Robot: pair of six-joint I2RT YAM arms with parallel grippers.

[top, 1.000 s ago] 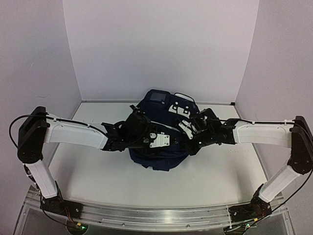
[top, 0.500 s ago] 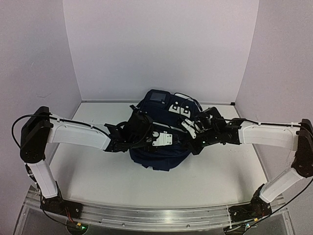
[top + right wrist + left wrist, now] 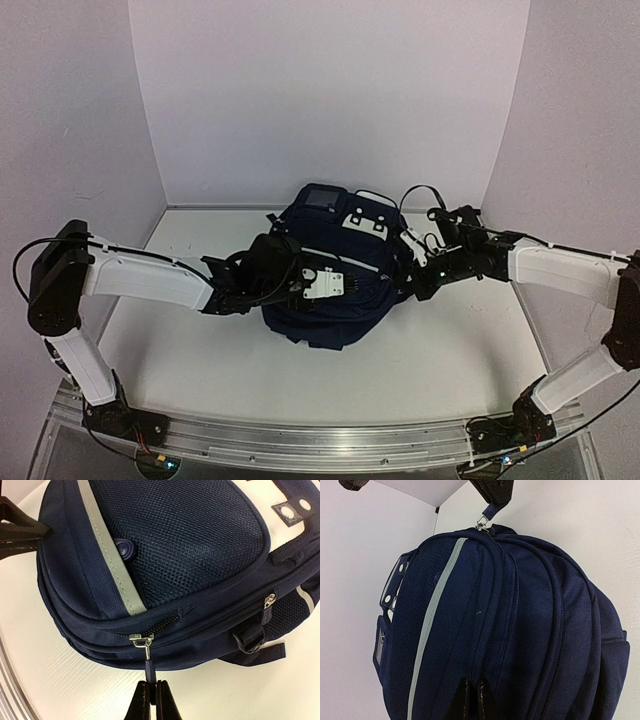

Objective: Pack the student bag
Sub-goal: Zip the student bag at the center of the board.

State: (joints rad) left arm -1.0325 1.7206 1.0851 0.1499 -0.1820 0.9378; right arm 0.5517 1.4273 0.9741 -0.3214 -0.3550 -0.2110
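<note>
The backpack is dark navy and lies on the white desk, toward the back wall and between the two arms. Its top end, with the white patch and the small grey panel, points away from the arm bases. The bag looks full and rounded.

The left gripper comes in from the left side of the backpack. Its jaws are pressed together on the navy fabric between two zip lines. The wrist view shows only the tips, with the cloth right at them. In the overhead view the arm's wrist lies over the left half of the bag.

The right gripper is at the right side of the backpack, low and close to the desk. Its jaws pinch the dark pull tab that hangs from a metal zip slider. The tab runs straight between slider and jaws. The slider sits on the zip line just under the mesh pocket, near the lower end of a pale grey stripe. I cannot tell whether the zip behind the slider is parted.

A second zip pull hangs further along the same side, untouched. A black strap buckle sits just below it.
</note>
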